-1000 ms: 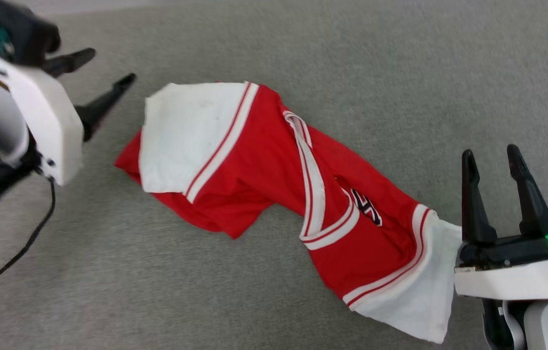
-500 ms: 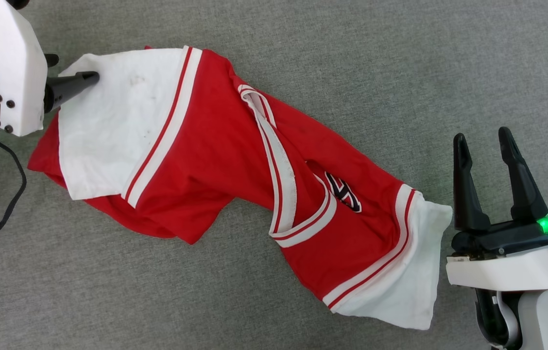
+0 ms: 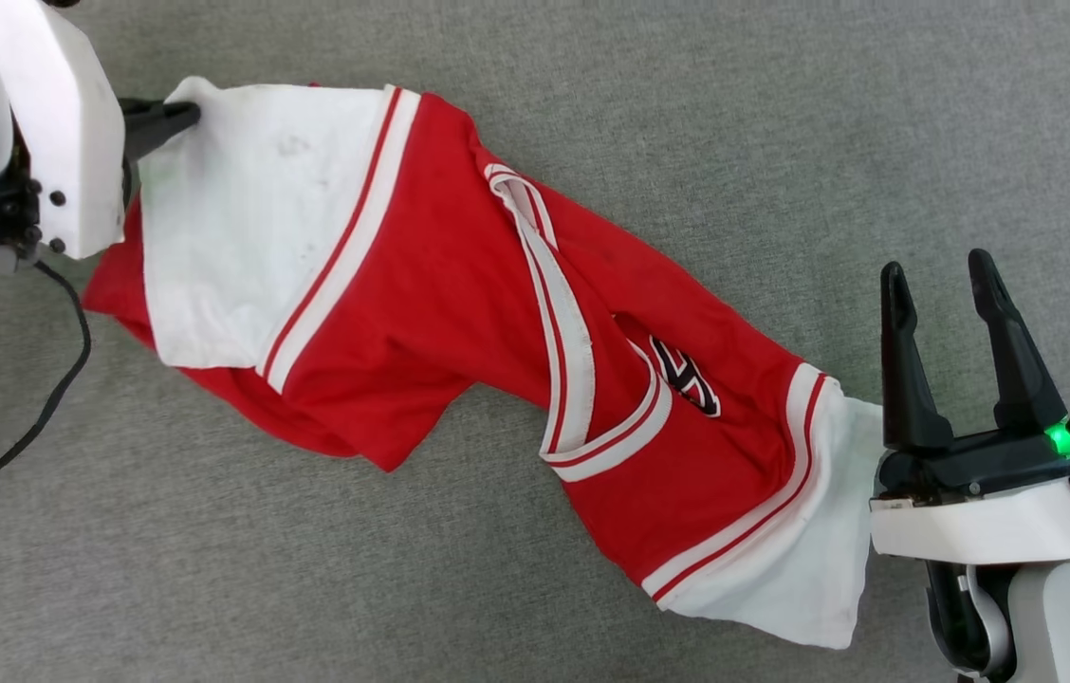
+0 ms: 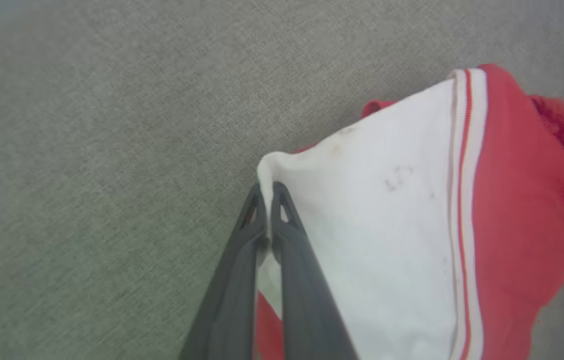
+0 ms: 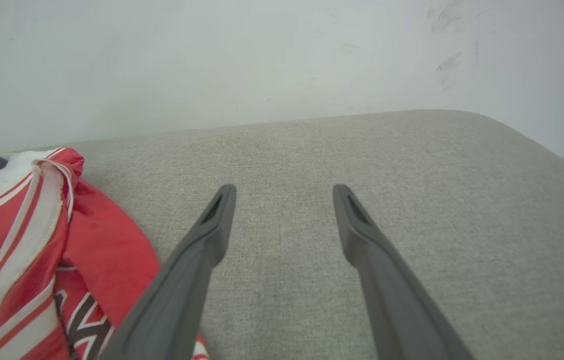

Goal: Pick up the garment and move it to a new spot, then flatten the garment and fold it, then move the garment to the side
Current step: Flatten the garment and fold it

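- One grey fabric surface (image 3: 592,114) spreads across the whole head view. In the right wrist view a pale wall (image 5: 212,60) rises behind its rounded far edge.
- One garment (image 3: 440,285), and here it is, lying crumpled on the surface. It runs as a diagonal band from the upper left of the head view down to the lower right. The body is red with striped trim.
- Two white sleeves: one (image 3: 241,218) at the upper left end, with faint smudges on it, and one (image 3: 801,579) at the lower right end.
- One striped neckline band (image 3: 573,360) loops through the middle. One patch of black-and-white lettering (image 3: 687,375) peeks out just right of it.
- Two grippers, counted.
  - The left gripper (image 3: 179,116) sits at the upper left corner of the head view. In its wrist view the left gripper (image 4: 267,192) is clenched, both dark fingers pinching the corner of the white sleeve into a small peak.
  - The right gripper (image 3: 936,270) is at the lower right, fingers spread wide and pointing up the frame, grasping nothing. Its base is just beside the other sleeve's edge, but I cannot tell whether they touch. In its own view the right gripper (image 5: 284,192) hovers over bare surface, with the garment at the lower left.
- One black cable (image 3: 61,379) curls down the left edge.
- One green light (image 3: 1057,438) glows on the right gripper's base.
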You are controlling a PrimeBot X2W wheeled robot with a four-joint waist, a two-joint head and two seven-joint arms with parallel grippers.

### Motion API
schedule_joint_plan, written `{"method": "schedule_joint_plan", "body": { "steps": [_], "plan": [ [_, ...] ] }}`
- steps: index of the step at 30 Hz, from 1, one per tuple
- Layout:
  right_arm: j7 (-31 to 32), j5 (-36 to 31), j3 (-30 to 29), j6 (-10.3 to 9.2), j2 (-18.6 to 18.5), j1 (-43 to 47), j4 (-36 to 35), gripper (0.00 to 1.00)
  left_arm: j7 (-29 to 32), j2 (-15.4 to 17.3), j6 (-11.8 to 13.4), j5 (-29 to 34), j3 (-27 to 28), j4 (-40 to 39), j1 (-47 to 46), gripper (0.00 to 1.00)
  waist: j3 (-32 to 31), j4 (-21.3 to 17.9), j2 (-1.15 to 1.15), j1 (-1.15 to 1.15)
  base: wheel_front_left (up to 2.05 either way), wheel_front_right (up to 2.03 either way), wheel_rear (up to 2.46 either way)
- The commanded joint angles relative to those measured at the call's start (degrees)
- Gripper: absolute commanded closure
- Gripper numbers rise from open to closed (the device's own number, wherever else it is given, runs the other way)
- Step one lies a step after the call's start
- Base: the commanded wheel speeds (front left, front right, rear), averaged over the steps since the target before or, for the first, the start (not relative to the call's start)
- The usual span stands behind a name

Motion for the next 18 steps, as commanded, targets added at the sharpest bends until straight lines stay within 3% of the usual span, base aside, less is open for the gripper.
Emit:
{"method": "schedule_joint_plan", "body": {
  "steps": [1, 9, 14, 15, 18],
  "plan": [
    [-0.1, -0.4, 0.0, -0.04, 0.0, -0.7, 0.3, 0.00, -1.2, -0.1, 0.1, 0.4, -0.3, -0.2, -0.8, 1.00, -1.1, 0.7, 0.00, -0.01, 0.00, 0.00, 0.00],
    [-0.1, -2.4, 0.2, -0.04, 0.0, 0.0, 1.9, 0.00, -18.6, -1.7, 0.1, 7.2, -4.8, -0.2, -3.1, 1.00, -8.2, 3.9, 0.00, -0.01, 0.00, 0.00, 0.00],
    [-0.1, -3.4, -0.8, -0.03, 0.0, 1.4, 3.1, 0.00, -31.7, -4.8, 0.1, 12.6, -7.2, 2.7, -6.2, 1.00, -12.1, 6.0, 0.00, -0.01, 0.00, 0.00, 0.00],
    [-0.1, -3.9, -0.7, -0.03, 0.0, 1.7, 3.3, 0.00, -39.5, -6.2, 0.1, 16.1, -7.8, 5.2, -9.1, 1.00, -13.4, 6.9, 0.00, -0.01, 0.00, 0.00, 0.00],
    [-0.1, -3.7, -1.2, -0.04, 0.0, 2.2, 3.2, 0.00, -43.9, -7.5, 0.1, 18.4, -10.5, 7.1, -9.5, 1.00, -14.3, 8.0, 0.00, -0.01, 0.00, 0.00, 0.00]
  ]
}}
